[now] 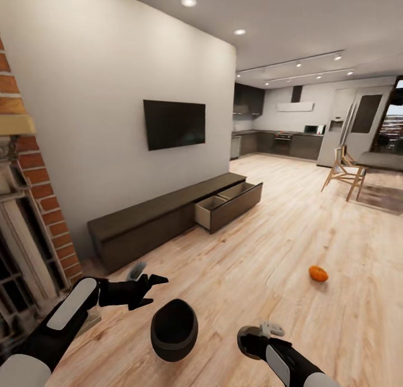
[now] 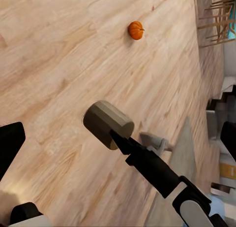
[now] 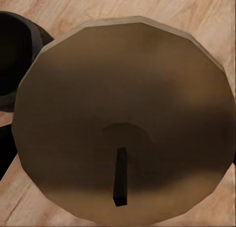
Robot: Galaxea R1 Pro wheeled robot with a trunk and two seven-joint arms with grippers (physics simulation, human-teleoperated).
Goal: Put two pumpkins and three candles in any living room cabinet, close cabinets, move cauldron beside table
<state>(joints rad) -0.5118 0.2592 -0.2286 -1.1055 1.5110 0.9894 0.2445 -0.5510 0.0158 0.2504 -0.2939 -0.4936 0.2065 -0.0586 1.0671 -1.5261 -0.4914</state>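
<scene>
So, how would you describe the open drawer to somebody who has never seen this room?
Find the wall television. Under it runs the long dark cabinet. The open drawer is at its kitchen end, the sole front pulled out, showing a pale interior.

No text, label, brand, number or sign can be read on anything here.

Bare light-wood plank floor (image 1: 268, 253) open toward long dark-brown cabinet's pulled-out drawer (image 1: 228, 203); round matte-black cauldron (image 1: 174, 329) sits between arms.
</scene>
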